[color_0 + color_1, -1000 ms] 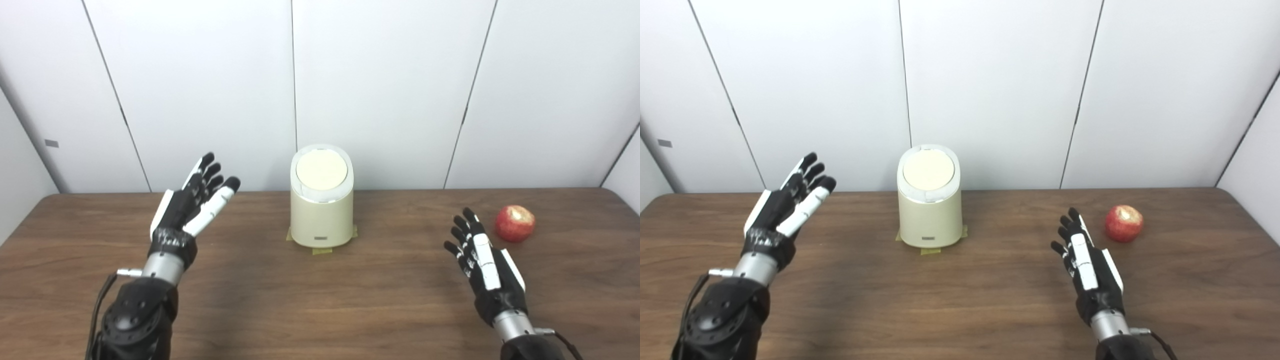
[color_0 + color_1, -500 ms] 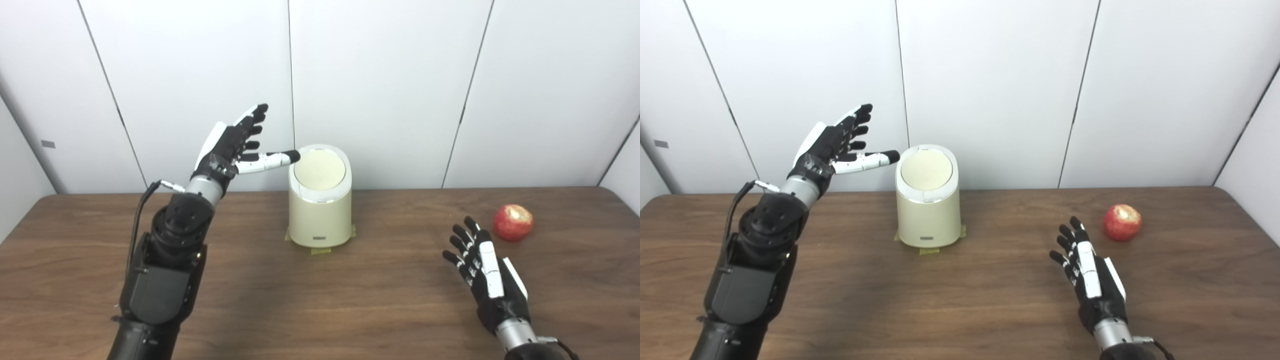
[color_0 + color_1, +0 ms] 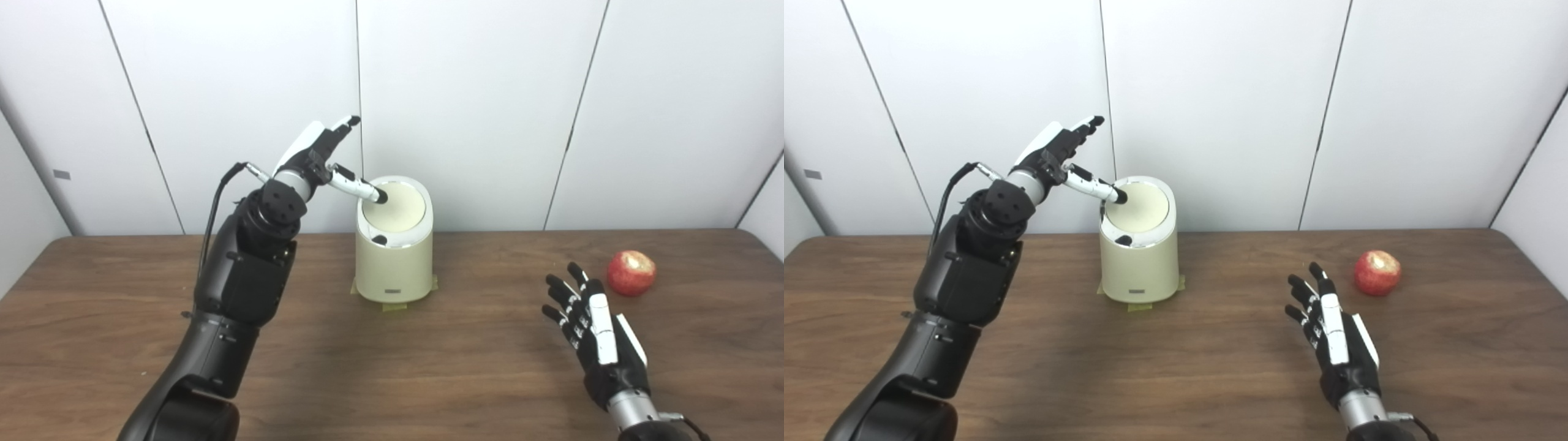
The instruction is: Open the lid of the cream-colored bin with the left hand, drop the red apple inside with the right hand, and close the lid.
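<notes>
The cream-colored bin (image 3: 394,263) stands upright at the back middle of the table, its round lid (image 3: 396,208) lying flat and closed. My left hand (image 3: 318,156) is raised beside the bin's upper left, open, with its thumb tip at the lid's left rim and the fingers pointing up toward the wall. The red apple (image 3: 631,273) lies on the table at the right. My right hand (image 3: 591,327) hovers open, fingers spread, near the front right, a little short and left of the apple and holding nothing.
The brown wooden table (image 3: 429,367) runs the width of the view with white wall panels close behind the bin. Yellowish tape tabs (image 3: 394,307) show at the bin's base. My left forearm (image 3: 245,275) rises steeply just left of the bin.
My left hand has swung right and tilted, bringing its thumb tip onto the lid's left rim. The right hand has barely moved. The lid remains closed.
</notes>
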Available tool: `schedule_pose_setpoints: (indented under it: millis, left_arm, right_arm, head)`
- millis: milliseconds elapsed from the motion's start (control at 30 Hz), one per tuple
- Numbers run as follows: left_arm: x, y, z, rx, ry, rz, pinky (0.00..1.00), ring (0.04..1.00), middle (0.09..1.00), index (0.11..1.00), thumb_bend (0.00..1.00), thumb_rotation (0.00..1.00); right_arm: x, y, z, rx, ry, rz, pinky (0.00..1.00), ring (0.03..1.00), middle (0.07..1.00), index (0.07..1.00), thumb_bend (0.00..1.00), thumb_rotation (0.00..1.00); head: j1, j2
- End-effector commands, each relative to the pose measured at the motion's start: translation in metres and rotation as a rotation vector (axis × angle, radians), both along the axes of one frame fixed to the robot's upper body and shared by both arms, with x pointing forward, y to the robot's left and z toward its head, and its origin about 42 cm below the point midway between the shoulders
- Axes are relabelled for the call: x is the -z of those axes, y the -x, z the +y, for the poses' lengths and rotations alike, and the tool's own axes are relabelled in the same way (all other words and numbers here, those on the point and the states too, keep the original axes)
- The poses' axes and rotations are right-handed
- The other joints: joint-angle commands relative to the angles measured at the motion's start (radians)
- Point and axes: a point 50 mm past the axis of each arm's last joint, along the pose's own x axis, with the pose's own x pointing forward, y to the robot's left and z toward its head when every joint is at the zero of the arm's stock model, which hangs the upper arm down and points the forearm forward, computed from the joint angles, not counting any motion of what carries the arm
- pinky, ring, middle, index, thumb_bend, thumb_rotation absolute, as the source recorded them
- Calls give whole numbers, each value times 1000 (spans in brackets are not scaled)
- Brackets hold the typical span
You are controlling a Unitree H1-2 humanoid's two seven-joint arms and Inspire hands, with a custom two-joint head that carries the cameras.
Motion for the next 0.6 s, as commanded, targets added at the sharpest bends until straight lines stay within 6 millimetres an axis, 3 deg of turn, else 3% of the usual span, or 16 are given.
schedule_pose_setpoints:
  millis: [0, 133, 400, 567]
  left_arm:
    - [-43, -6, -9, 2, -60, -106, 870, 988, 1000, 1000, 856, 40]
    - [-43, -9, -21, 11, -208, -130, 817, 956, 1000, 1000, 868, 110]
    - [-22, -9, -29, 28, -322, -191, 966, 994, 994, 982, 880, 82]
    - [-12, -8, -30, 30, -355, -227, 999, 1000, 992, 985, 868, 85]
  right_arm:
    - [-18, -6, 3, -5, 13, -69, 877, 937, 894, 975, 543, 1000]
    - [-20, -6, 7, -4, 23, -66, 860, 927, 884, 958, 552, 997]
    - [-20, -8, 13, -2, 3, -61, 859, 928, 886, 958, 573, 954]
    - [-22, -8, 12, -3, 5, -65, 865, 931, 888, 969, 572, 957]
  head:
    - [1, 1]
    - [-5, 1]
    - [-14, 3]
    - [-23, 14]
